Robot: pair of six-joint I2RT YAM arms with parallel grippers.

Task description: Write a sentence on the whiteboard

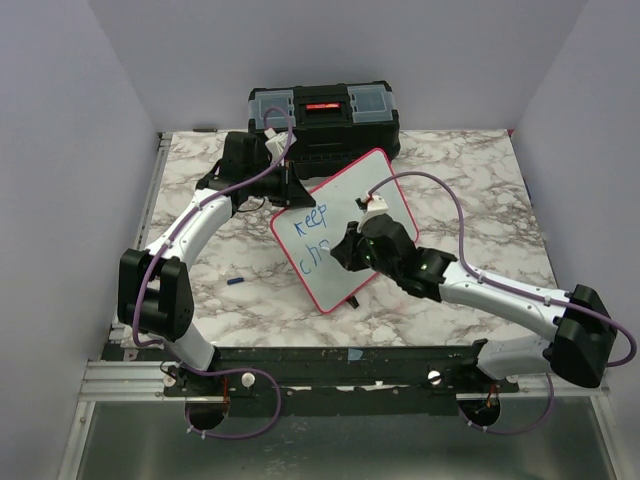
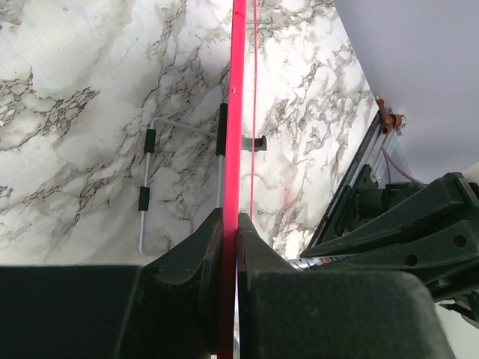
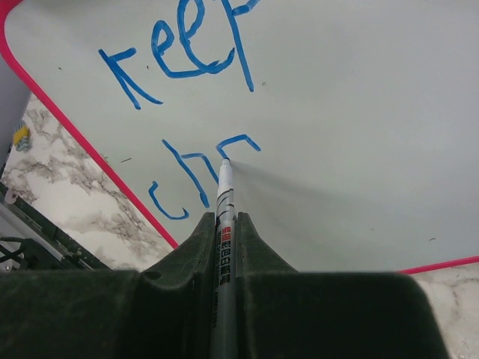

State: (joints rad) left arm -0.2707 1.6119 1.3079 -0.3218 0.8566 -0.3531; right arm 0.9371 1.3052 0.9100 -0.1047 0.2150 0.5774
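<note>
The whiteboard (image 1: 352, 205), white with a thin red rim, lies slanted on the marble table. My left gripper (image 1: 288, 190) is shut on its upper left edge. In the left wrist view the red rim (image 2: 238, 112) runs edge-on between the closed jaws of that gripper (image 2: 230, 221). My right gripper (image 1: 350, 247) hovers over the board's lower part, shut on a grey marker (image 3: 224, 206). The marker's tip touches the board. The sentence (image 3: 187, 60) in blue reads "keep", with "ch" and a partial letter below it, also visible from above (image 1: 312, 232).
A black toolbox (image 1: 325, 115) with clear lid compartments stands just behind the board. A small blue cap (image 1: 236, 282) lies on the table (image 1: 470, 200) left of the board. A wire stand (image 2: 146, 179) rests on the marble beside the board's edge. Walls close in on both sides.
</note>
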